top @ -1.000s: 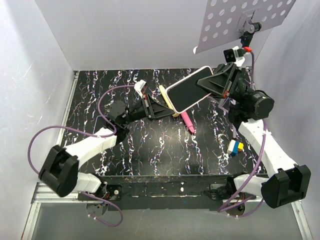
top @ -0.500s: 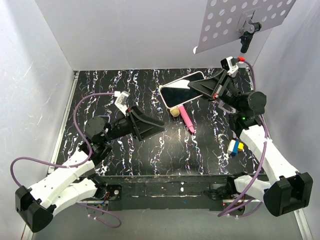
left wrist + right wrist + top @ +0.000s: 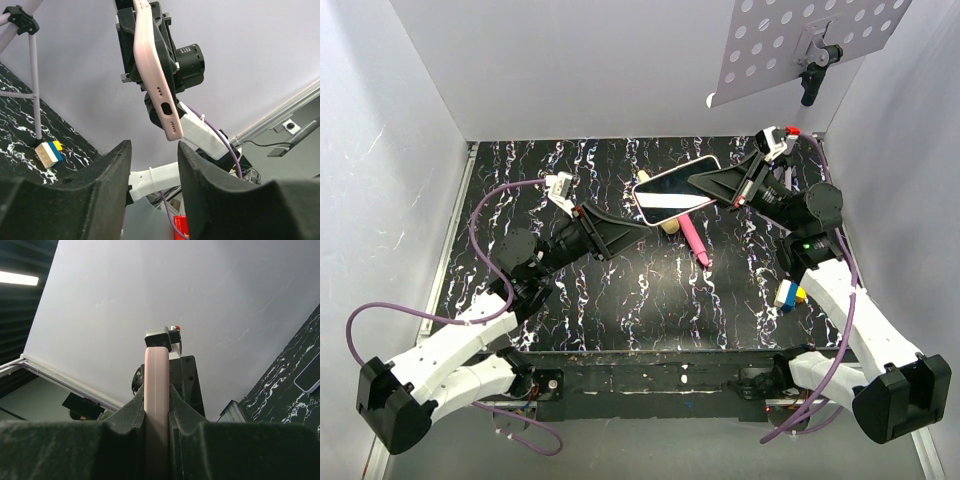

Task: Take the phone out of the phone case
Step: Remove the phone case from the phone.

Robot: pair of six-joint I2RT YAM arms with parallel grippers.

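My right gripper (image 3: 708,183) is shut on the salmon-pink phone case (image 3: 672,194) and holds it in the air over the back middle of the table. The phone (image 3: 668,197) sits in the case, its glossy screen facing up. In the right wrist view the case edge (image 3: 157,385) stands clamped between my fingers (image 3: 125,425). My left gripper (image 3: 632,228) is open and empty, just below and left of the case's free end. In the left wrist view that end, with its port cutout (image 3: 169,112), hangs just above the gap between my fingers (image 3: 107,175).
A pink marker-like stick (image 3: 692,241) and a small wooden piece (image 3: 670,225) lie on the black marbled table under the phone. A coloured block (image 3: 787,293) sits at the right. A second dark-screened phone (image 3: 308,378) lies on the table. A perforated panel (image 3: 790,45) stands at the back right.
The left gripper pulled away from the phone's lower end as the arm swung back, then rose toward it again. The right gripper turned the cased phone flatter and moved it slightly left.
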